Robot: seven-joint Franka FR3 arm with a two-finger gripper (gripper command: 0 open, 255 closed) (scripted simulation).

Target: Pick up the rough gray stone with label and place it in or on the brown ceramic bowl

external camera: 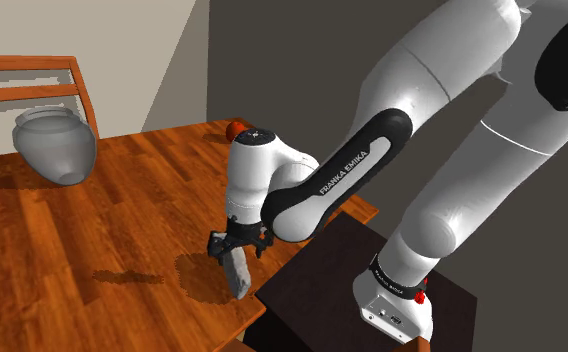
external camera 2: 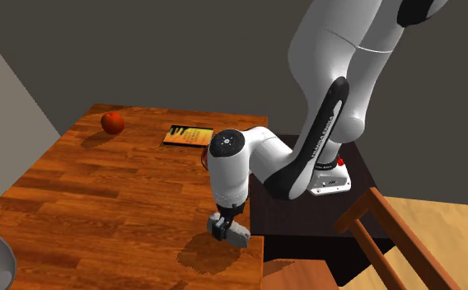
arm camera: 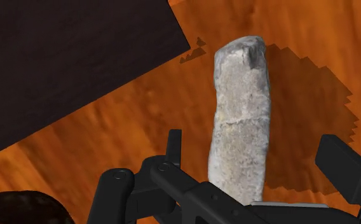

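The grasp is the step in hand. The gripper (external camera: 237,245) is lowered over the grey stone (external camera: 240,277), and in the wrist view its 2 fingers (arm camera: 342,167) are seen spread, with the stone (arm camera: 241,121) between them and a gap on either side, so nothing is pinched yet. The stone appears to lie on the wooden table (external camera: 92,230), close to the edge that adjoins the dark stand (external camera: 317,290); whether it is fully at rest there cannot be told. No label can be made out on it.

Next, the fingers are to be closed across the stone's narrow width. Then a lift and a short carry are called for, since the brown bowl stands close by, mostly hidden behind the arm in the second exterior view.

The stone is long and rough, so a grip near 1 end may let it swing or slip. The stand's edge is near and is to be cleared on the lift. A wooden chair (external camera: 32,75) rises behind the grey vase. An orange fruit (external camera 2: 113,123) and a flat book (external camera 2: 188,134) lie near the table's far edge in the second exterior view, off the likely path.
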